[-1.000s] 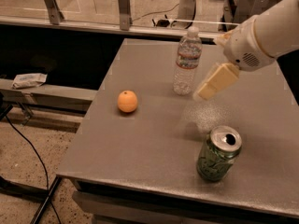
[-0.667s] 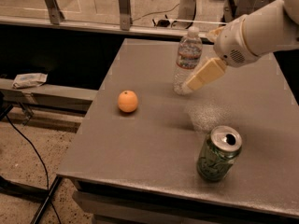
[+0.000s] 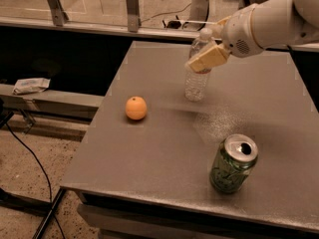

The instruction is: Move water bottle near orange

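Note:
The water bottle (image 3: 196,85) stands upright at the far middle of the grey table (image 3: 149,168). It is clear and ribbed, and its white cap (image 3: 205,33) shows beside the arm. My gripper (image 3: 203,59) reaches in from the upper right on a white arm and sits at the bottle's upper part, covering the label band. The orange (image 3: 136,107) lies on the table to the left of the bottle and nearer to me, apart from it.
A green soda can (image 3: 233,164) stands upright near the table's front right. The table's left edge runs just left of the orange. A railing and a dark gap lie behind the table. Cables and a stand leg are on the floor at left.
My gripper has moved left and slightly up, from right of the bottle to over its upper part. The bottle, orange and can have not moved.

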